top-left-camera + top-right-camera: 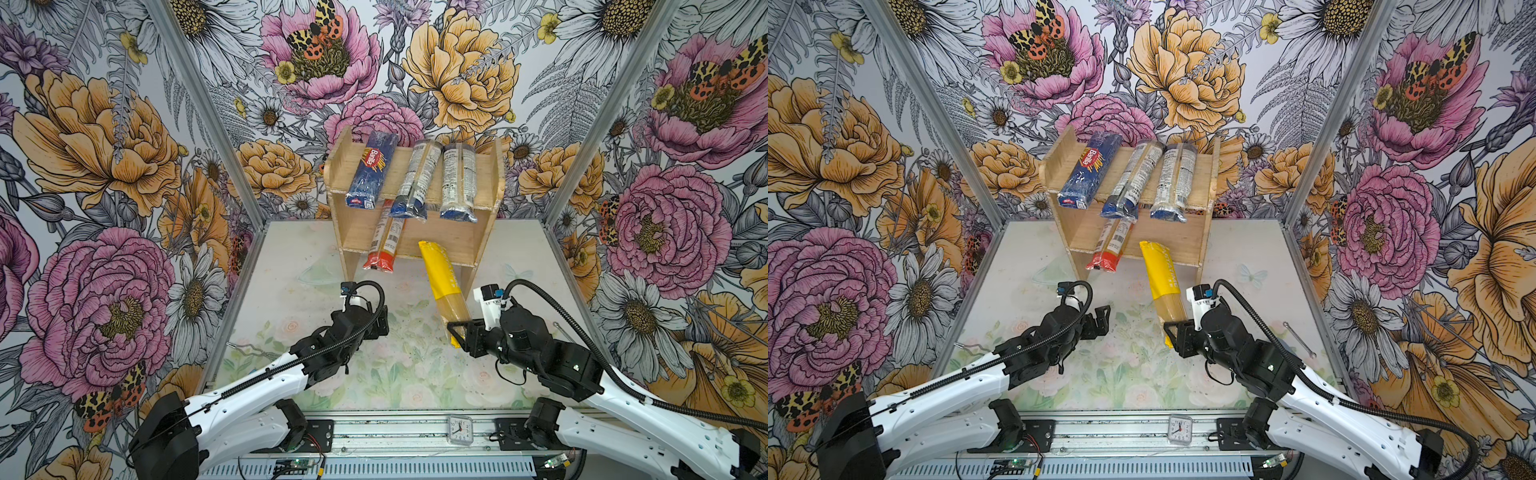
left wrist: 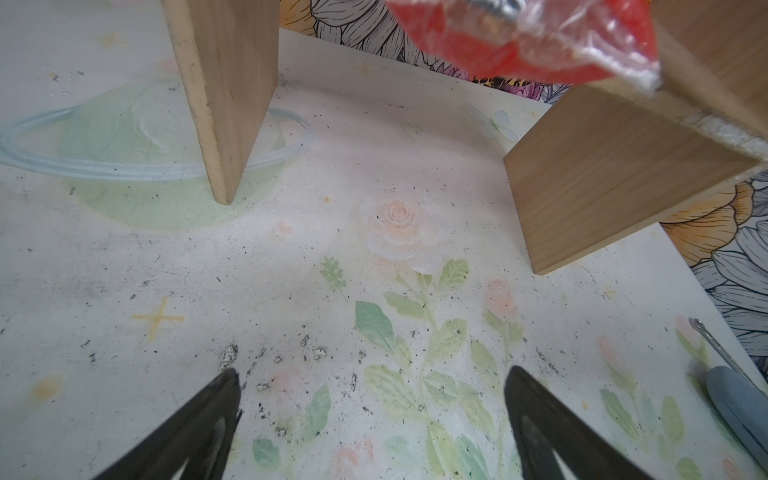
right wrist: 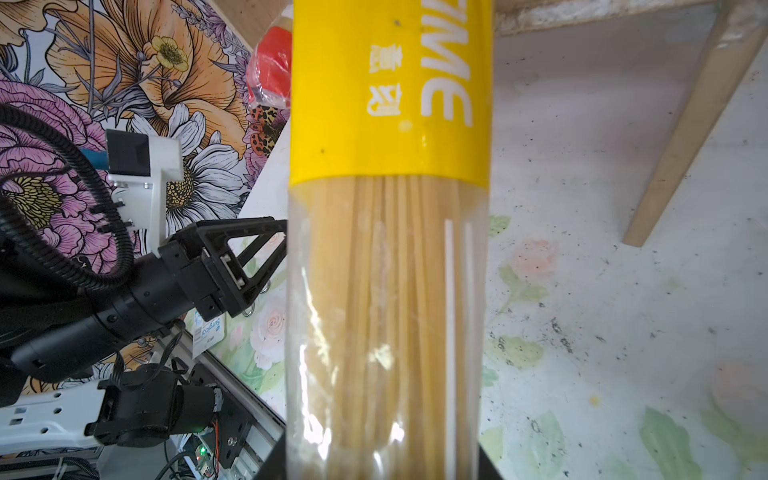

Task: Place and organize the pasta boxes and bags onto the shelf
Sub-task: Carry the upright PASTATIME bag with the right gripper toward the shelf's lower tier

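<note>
The wooden shelf (image 1: 453, 237) stands at the back of the table. On its top tier lie a dark blue Barilla box (image 1: 370, 170) and two clear packs with blue ends (image 1: 415, 178) (image 1: 457, 183). A red-ended pack (image 1: 384, 241) lies on the lower tier and juts over its front edge. My right gripper (image 1: 457, 330) is shut on the near, clear end of the yellow pack (image 1: 440, 274) (image 3: 390, 249), whose far end reaches the lower tier's front edge. My left gripper (image 1: 380, 322) (image 2: 374, 374) hovers open and empty over the table in front of the shelf's legs.
A small clock (image 1: 460, 430) sits on the front rail. A thin metal rod (image 1: 1298, 338) and a grey-blue pad (image 2: 731, 395) lie at the table's right side. Flowered walls close in the left, right and back. The shelf's legs (image 2: 224, 104) stand just ahead of the left gripper.
</note>
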You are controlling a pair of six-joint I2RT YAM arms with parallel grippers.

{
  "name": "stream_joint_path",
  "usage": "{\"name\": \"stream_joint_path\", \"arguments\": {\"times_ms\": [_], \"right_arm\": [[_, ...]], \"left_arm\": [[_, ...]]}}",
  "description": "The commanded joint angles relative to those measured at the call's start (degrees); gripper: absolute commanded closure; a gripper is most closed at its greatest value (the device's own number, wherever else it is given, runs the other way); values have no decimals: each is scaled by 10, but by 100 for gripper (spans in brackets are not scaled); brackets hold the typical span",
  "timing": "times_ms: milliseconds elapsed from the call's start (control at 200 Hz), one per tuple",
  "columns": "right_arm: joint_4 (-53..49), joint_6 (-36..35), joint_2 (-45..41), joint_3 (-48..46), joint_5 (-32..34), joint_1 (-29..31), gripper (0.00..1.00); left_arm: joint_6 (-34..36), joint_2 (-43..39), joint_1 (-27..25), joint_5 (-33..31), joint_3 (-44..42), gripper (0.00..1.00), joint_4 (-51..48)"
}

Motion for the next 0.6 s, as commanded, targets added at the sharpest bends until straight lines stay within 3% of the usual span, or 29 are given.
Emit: {"name": "stream_joint_path", "arguments": {"times_ms": [0, 380, 596], "right_arm": [[121, -1, -15, 48, 52, 2, 100], [249, 6, 12, 43, 85, 2, 100], [264, 15, 45, 59, 137, 2, 100]], "left_arm": [[-6, -7, -3, 3, -8, 1, 7], [-7, -5, -2, 1, -10, 1, 9], [-6, -7, -1, 0, -10, 1, 6]]}}
